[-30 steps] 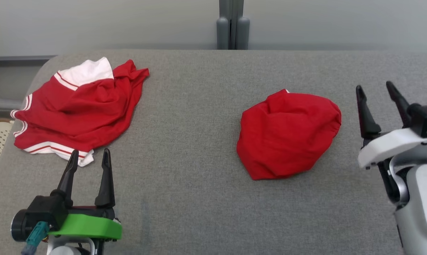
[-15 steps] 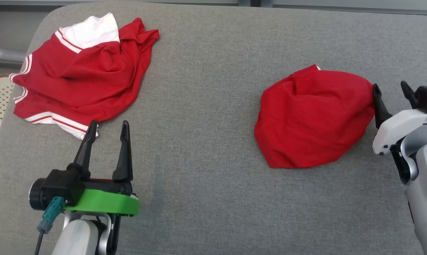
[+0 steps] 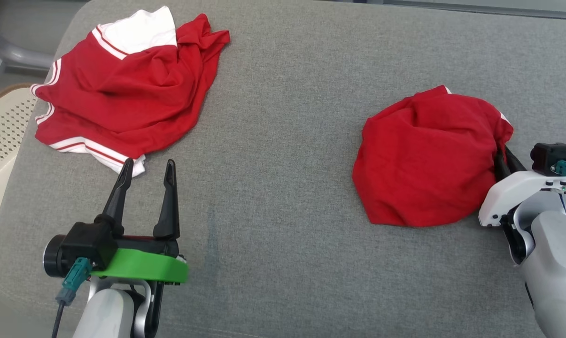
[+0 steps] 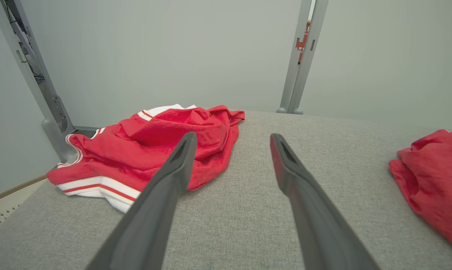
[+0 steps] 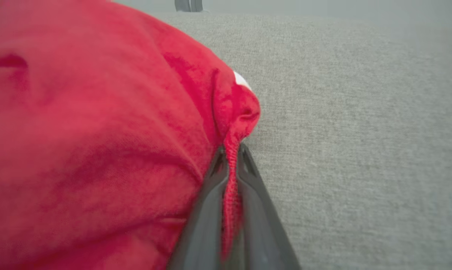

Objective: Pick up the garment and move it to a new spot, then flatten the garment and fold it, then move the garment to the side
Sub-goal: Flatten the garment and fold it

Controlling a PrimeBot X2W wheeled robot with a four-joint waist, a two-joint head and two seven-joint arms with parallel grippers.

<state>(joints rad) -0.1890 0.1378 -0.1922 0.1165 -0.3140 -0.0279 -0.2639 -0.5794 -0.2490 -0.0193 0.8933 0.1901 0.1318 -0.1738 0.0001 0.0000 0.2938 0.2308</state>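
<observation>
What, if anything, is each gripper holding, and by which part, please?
The right gripper pinches an edge fold of the bunched red garment; the left gripper is open, empty.

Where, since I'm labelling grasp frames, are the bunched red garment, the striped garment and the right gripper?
bunched red garment (image 3: 423, 159), head view, middle of its upper surface.
striped garment (image 3: 132, 94), head view, its red middle.
right gripper (image 5: 232, 152), right wrist view, between fingertips pinching cloth.
</observation>
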